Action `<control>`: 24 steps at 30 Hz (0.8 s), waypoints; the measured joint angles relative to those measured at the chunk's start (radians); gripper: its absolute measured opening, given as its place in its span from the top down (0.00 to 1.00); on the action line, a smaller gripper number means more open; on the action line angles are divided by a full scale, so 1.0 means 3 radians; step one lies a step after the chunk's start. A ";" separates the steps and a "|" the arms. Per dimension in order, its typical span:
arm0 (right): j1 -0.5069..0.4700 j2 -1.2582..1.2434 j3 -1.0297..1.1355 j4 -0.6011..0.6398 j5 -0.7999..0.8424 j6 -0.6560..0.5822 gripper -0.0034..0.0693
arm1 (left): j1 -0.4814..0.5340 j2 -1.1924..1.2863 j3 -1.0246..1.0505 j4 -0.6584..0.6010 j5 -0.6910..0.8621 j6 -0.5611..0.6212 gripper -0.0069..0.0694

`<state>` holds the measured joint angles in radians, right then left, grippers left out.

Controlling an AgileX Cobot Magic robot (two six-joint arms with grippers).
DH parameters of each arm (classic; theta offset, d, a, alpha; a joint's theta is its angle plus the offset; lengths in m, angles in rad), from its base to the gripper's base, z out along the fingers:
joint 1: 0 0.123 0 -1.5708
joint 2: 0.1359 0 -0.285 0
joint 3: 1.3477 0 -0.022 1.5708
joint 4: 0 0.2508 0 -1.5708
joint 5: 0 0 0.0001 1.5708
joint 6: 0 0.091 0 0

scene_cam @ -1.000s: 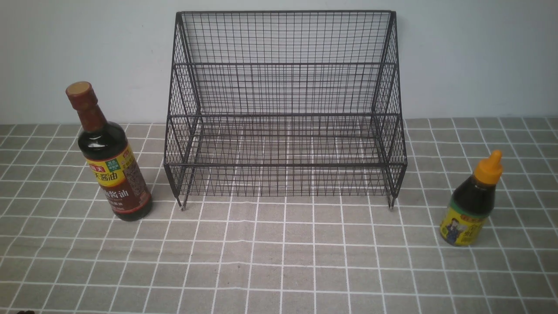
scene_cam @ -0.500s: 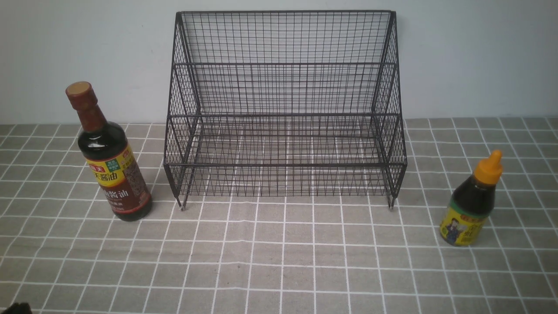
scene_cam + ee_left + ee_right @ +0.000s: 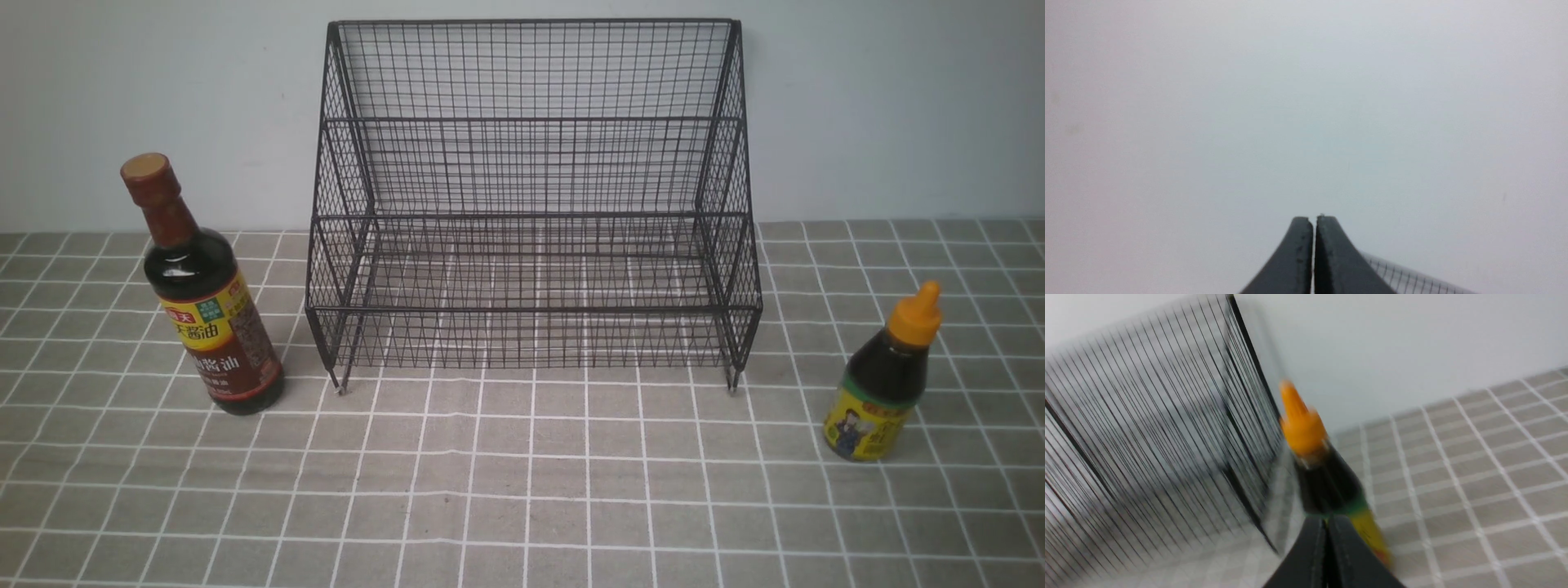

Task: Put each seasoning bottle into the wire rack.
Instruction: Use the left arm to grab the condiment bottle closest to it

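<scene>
In the front view, the tall seasoning bottle point(image 3: 200, 302), with brown cap and yellow-red label, stands upright left of the wire rack point(image 3: 531, 204). The short seasoning bottle point(image 3: 886, 384), with an orange nozzle cap, stands upright to the rack's right. Both tiers of the rack hold nothing. Neither arm shows in that view. My left gripper point(image 3: 1314, 220) is shut on nothing and faces the pale wall, with a corner of the wire rack point(image 3: 1412, 279) beside it. My right gripper point(image 3: 1326, 522) is shut on nothing, with the short bottle point(image 3: 1327, 477) just beyond its tips and the rack point(image 3: 1147, 437) beside it.
A grey checked tablecloth point(image 3: 522, 490) covers the table. The rack stands against the pale back wall point(image 3: 898, 98). The right wrist view is smeared by motion.
A dark tip that showed at the front view's lower left corner half a second ago is gone from it. Bottles and rack stand where they were.
</scene>
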<state>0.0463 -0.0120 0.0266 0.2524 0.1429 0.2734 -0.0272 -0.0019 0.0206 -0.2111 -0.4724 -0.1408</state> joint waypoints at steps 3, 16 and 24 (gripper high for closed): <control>0.0000 0.0000 0.0000 0.0255 -0.0278 0.0067 0.97 | 0.0000 0.0188 -0.0249 0.0179 0.0028 0.0001 0.92; 0.0000 0.0000 -0.0096 0.0355 -0.0184 0.0100 0.97 | 0.0000 0.2088 -0.2000 0.0913 0.2034 -0.0034 0.92; 0.0000 0.0462 -0.1410 0.0219 0.1564 -0.0557 0.97 | 0.0000 0.3158 -0.2134 0.0919 0.1401 -0.0034 0.80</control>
<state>0.0463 0.1264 -0.3963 0.3182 0.6120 0.1063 -0.0272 0.9456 -0.6196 0.0647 -0.0521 -0.1511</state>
